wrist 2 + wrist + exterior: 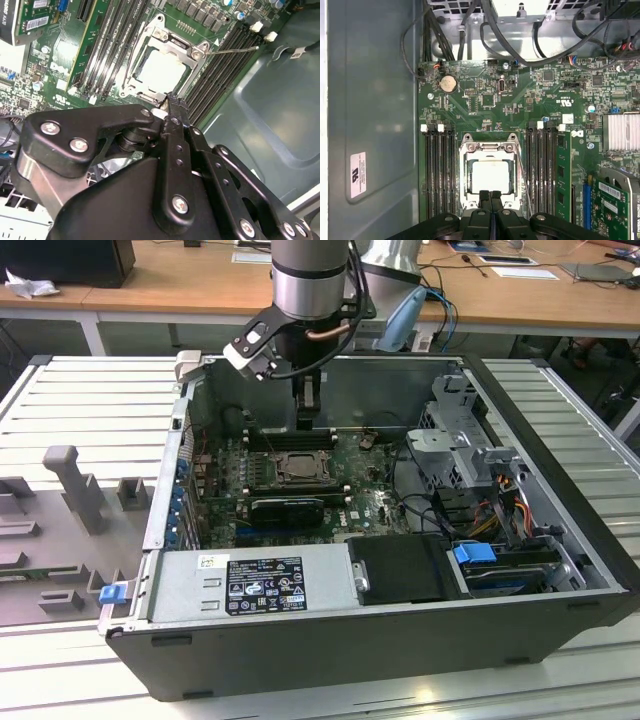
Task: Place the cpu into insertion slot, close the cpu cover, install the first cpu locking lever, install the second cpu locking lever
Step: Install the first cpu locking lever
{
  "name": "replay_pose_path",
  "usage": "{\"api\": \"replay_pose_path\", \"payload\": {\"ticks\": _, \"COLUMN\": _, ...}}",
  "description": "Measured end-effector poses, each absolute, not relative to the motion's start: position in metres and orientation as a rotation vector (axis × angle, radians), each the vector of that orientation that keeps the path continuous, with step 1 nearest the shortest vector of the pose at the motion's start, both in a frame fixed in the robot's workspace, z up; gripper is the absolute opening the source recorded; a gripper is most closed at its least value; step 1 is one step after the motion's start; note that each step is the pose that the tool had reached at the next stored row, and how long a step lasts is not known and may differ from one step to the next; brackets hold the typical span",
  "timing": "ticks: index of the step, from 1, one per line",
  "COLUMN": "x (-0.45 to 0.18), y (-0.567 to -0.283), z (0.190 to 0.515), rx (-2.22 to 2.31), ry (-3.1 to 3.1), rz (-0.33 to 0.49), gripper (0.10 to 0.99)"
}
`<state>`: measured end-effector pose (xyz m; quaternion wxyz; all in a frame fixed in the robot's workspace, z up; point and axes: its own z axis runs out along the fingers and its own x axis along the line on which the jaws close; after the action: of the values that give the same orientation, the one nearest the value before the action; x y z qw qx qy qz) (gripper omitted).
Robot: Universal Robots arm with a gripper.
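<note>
The claw (308, 412) hangs closed and empty inside the open computer case (350, 652) — right over the processor socket.
In both wrist views its fingers (484, 198) are pressed together with nothing between them, the tips just beside one edge of the insertion slot (298, 468). The cpu (490, 177) lies flat in this slot, its pale top showing through the window of the cpu cover (172, 48), which is down over it. A thin wire lever (235, 49) sticks out from one socket corner, across the black memory slots (437, 170). In the exterior view the slot sits far on the green board — the long black graphics card (288, 507) lies just nearer.
</note>
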<state>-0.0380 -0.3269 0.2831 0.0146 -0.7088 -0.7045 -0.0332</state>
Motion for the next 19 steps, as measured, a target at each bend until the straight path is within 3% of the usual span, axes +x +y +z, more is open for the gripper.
{"api": "replay_pose_path", "payload": {"ticks": 19, "x": -0.0380, "y": -0.3269, "z": 0.2830, "rx": -1.884, "ry": -2.467, "rz": -0.094, "gripper": 0.106}}
